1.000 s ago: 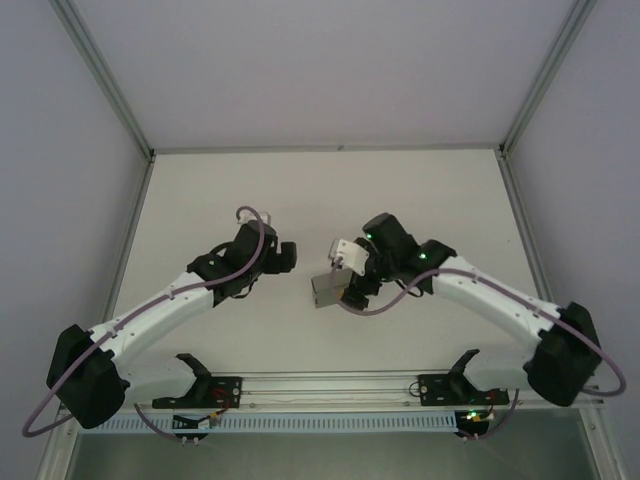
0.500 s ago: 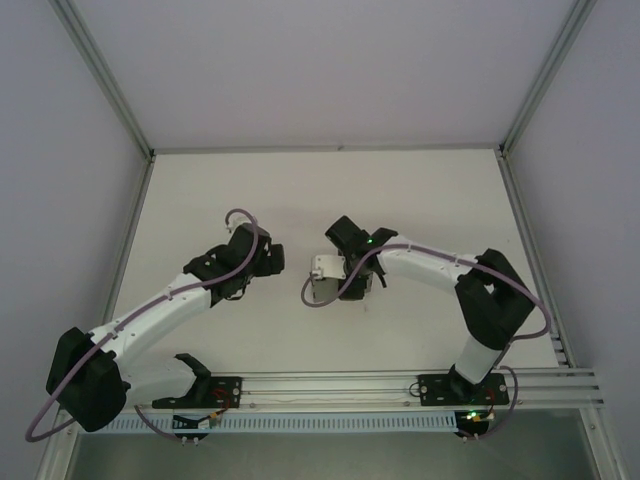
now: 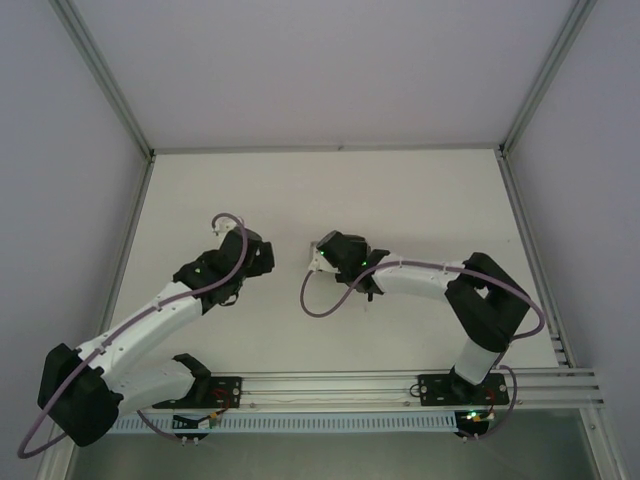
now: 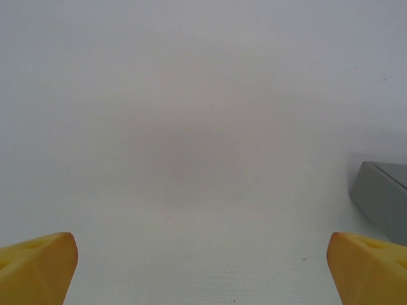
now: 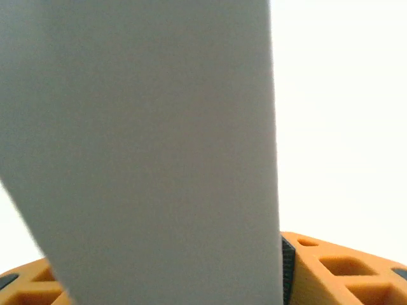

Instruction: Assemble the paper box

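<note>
— Status, right gripper point(image 5: 181, 276)?
— Paper box point(image 5: 146, 140) sits between my fingers; whether I clamp it, cannot tell.
— Left gripper point(image 4: 203, 270)?
— Spread wide, holding nothing; paper box point(image 4: 381, 194) lies on table point(image 4: 191, 127) near one fingertip.

No legible text, label, brand, number or sign in any view. Box point(image 4: 381, 197), at 3 o'clock in left wrist view, shows plain grey faces with nothing readable. Same box point(image 5: 146, 146) close up in right wrist view: blank grey panel, no print.
</note>
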### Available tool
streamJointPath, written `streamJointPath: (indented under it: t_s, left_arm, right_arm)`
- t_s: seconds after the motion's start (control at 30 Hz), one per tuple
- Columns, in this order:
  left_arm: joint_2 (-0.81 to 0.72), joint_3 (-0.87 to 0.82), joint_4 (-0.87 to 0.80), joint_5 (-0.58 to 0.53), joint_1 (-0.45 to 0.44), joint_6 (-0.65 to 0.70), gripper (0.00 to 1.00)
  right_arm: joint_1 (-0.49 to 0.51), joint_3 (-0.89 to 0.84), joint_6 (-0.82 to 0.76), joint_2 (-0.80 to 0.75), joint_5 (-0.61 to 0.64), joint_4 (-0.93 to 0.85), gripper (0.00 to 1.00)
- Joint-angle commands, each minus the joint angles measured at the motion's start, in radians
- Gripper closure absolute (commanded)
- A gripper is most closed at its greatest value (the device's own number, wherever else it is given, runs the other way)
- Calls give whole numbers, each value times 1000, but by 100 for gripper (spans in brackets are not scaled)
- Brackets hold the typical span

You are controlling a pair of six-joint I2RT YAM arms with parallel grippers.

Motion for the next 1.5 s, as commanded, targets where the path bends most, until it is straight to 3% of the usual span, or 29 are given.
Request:
streamJointPath:
  t_s: [0.0,0.07,0.17,0.27,0.4,0.53,0.67,0.8,0.93,0.97,1.13,1.17,1.23,1.27,1.33,1.37,1.4,1.47]
  left_arm:
    - [-13,-24,-12,-31,12,-22,0]
    - [-5,-18,-7,-45,15,-18,0]
    - [-2,-13,9,-47,26,-12,0]
    - [-9,-19,45,-31,50,-7,0]
    - [-11,-11,88,-74,116,23,0]
    - [7,-95,313,-152,208,121,0]
    - [50,-151,490,-80,313,197,0]
    - [148,-215,728,-2,396,319,0]
    - [249,-300,984,124,467,396,0]
    - [280,-319,1048,113,475,415,0]
    - [445,-431,1409,229,547,405,0]
    - [425,-415,1328,272,547,403,0]
    - [470,-408,1352,292,552,407,0]
    - [525,-405,1436,294,549,428,0]
    - [493,-380,1323,313,544,426,0]
    - [511,-388,1376,309,544,431,0]
    - [521,-397,1406,308,545,436,0]
    - [507,-387,1363,307,543,433,0]
  right_arm:
    - [54,-24,111,-43,15,-69,29]
    - [75,-48,163,-96,-80,-164,14]
    - [82,-52,259,-159,-180,-261,3]
    - [82,-43,328,-217,-262,-332,0]
    - [65,-71,398,-319,-240,-231,0]
    - [-90,-113,573,-432,-335,-111,0]
    - [-296,-203,724,-516,-337,49,0]
    - [-483,-337,780,-567,-340,216,0]
    - [-634,-480,786,-527,-396,461,0]
    - [-662,-524,816,-507,-384,563,0]
    - [-738,-658,880,-355,-437,995,0]
    - [-738,-665,849,-324,-455,1055,0]
    - [-762,-656,850,-275,-505,1083,0]
    - [-791,-651,857,-235,-570,1118,0]
    - [-889,-660,936,-150,-699,1214,0]
    - [-927,-662,973,-129,-751,1234,0]
    - [-969,-636,991,-173,-822,1103,0]
    - [-961,-615,980,-144,-832,1122,0]
